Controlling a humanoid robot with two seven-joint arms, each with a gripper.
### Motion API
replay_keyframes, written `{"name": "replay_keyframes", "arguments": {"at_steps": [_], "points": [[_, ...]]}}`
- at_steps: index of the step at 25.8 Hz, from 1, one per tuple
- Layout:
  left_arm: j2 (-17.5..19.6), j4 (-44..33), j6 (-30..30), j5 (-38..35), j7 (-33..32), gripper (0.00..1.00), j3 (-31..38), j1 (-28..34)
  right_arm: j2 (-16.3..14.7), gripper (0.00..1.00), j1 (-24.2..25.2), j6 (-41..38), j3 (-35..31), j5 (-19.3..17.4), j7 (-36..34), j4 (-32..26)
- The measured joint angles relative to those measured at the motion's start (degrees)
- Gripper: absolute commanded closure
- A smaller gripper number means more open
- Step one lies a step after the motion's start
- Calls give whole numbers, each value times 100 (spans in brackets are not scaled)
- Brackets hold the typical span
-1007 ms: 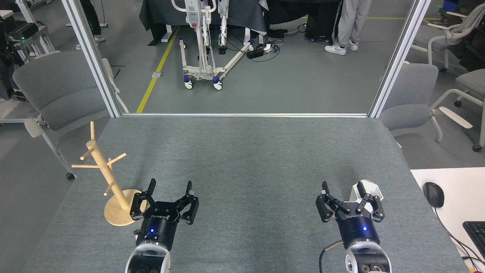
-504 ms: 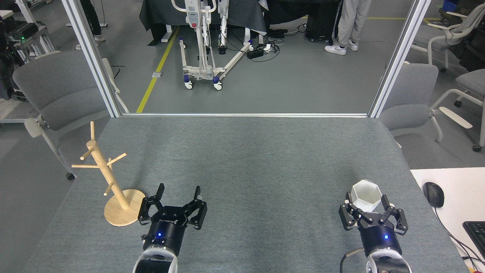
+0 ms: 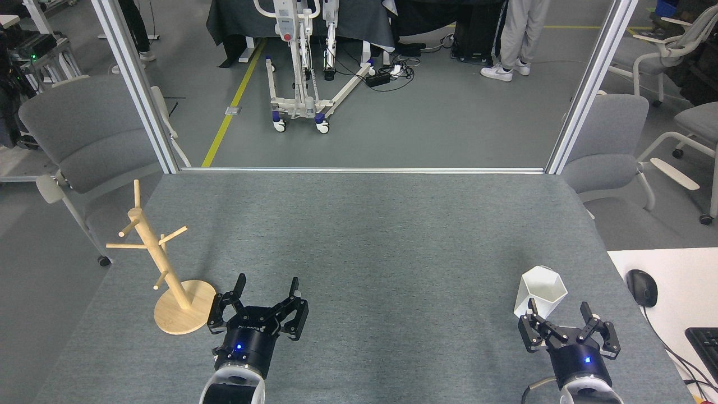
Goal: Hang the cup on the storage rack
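Cup (image 3: 539, 290) upright, rim up

A grey felt-like tabletop (image 3: 370, 235) fills the lower frame. The wooden storage rack (image 3: 168, 269) stands at lower left. The white cup (image 3: 541, 290) sits upright at lower right.

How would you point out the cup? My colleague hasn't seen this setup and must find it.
Start at the grey table and go to its near right corner, just ahead of the right gripper, whose fingers stand open. The cup stands upright there: the only white thing on the table, with angular facets and a hexagonal rim.
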Motion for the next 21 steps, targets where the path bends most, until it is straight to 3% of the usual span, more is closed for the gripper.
{"name": "replay_keyframes", "arguments": {"at_steps": [6,21], "points": [[-2,129,0,1,-10,1,6,-74,-193,0,-99,-349,6,2,-21,162],[-3,254,0,7,-12,1,10,-128,-178,0,-225,-489,10,16,-29,481]]}}
